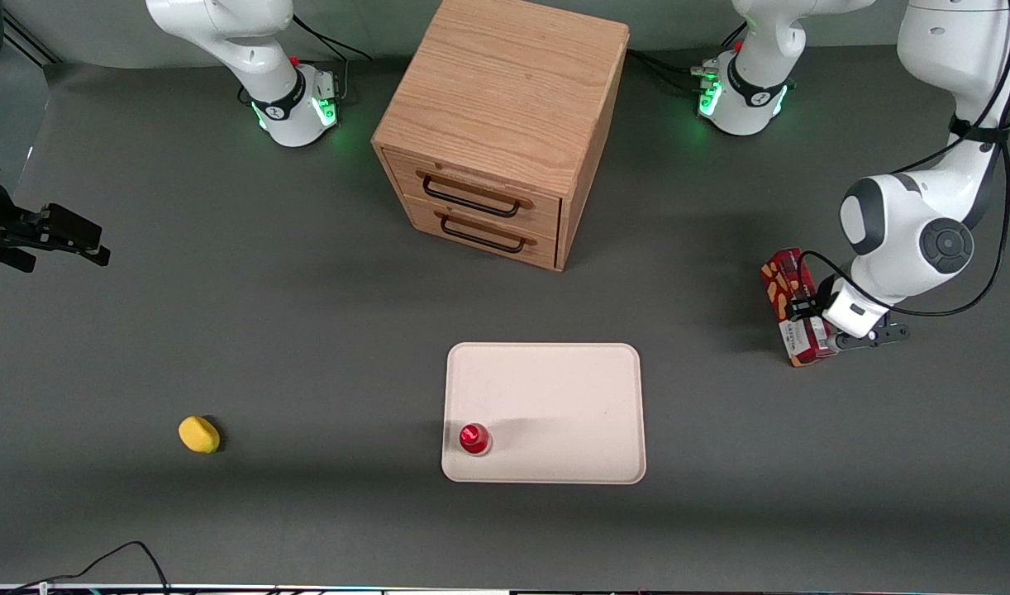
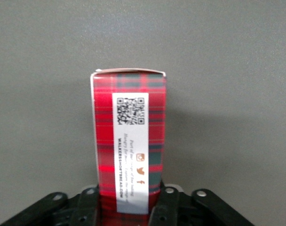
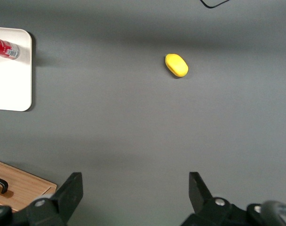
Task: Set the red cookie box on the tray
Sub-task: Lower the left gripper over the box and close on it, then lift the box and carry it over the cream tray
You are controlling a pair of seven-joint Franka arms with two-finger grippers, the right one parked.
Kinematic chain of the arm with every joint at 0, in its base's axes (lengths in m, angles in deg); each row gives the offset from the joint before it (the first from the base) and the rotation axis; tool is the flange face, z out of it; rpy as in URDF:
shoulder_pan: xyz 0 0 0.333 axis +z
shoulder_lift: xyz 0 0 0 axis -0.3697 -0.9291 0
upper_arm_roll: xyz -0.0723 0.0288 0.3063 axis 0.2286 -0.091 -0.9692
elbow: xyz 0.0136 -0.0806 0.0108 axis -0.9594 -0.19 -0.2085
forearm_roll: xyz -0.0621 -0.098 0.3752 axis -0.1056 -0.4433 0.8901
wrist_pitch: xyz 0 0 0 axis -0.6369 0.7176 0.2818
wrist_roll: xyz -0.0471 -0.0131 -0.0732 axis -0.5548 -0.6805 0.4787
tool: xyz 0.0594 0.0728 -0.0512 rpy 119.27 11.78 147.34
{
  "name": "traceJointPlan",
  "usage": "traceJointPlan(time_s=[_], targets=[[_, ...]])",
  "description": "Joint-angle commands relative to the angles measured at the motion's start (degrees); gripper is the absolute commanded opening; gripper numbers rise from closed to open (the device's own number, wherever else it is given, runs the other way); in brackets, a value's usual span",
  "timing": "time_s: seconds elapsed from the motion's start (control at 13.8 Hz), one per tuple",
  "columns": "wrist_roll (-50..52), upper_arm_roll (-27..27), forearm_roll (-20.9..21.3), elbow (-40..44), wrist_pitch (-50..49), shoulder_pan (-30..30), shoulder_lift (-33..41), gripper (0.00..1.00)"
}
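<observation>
The red cookie box [image 1: 790, 306], long and narrow with plaid and orange cookie pictures, lies toward the working arm's end of the table, apart from the tray. My left gripper [image 1: 809, 321] is down on it, over its half nearer the front camera. In the left wrist view the plaid box with its white label [image 2: 130, 136] stands between the two black fingers [image 2: 86, 207], which press its two long sides. The pale cream-pink tray [image 1: 555, 388] lies mid-table, nearer the front camera than the cabinet; its corner shows in the right wrist view [image 3: 11, 80].
A small red-topped bottle [image 1: 474, 439] stands on the tray's near corner toward the parked arm. A wooden drawer cabinet [image 1: 505, 107] stands farther back in the middle. A yellow lemon-like object [image 1: 199, 434] lies toward the parked arm's end.
</observation>
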Motion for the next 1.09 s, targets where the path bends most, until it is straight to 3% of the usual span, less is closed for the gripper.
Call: traceJointPlan(time_s=[0.0,0.29,0.51,0.65,0.8,1.02], targets=[[-1.4,-0.8,-0.5,-0.3,0.0,0.3,0.7,0.0],[-0.2,-0.6,-0.5,1.1,-4.7,-0.4,2.9,0.0],[4.5,0.1,-0.4,7.8,-14.1,-3.0,4.4,0.0],[10.4,3.8,-0.3,14.5,-20.6,-3.5,4.0,0.0],[17.8,8.7,0.2,17.7,-20.9,-4.4,3.1,0.0],[32.3,16.2,4.9,26.3,-21.0,-5.6,-2.7,0.0]])
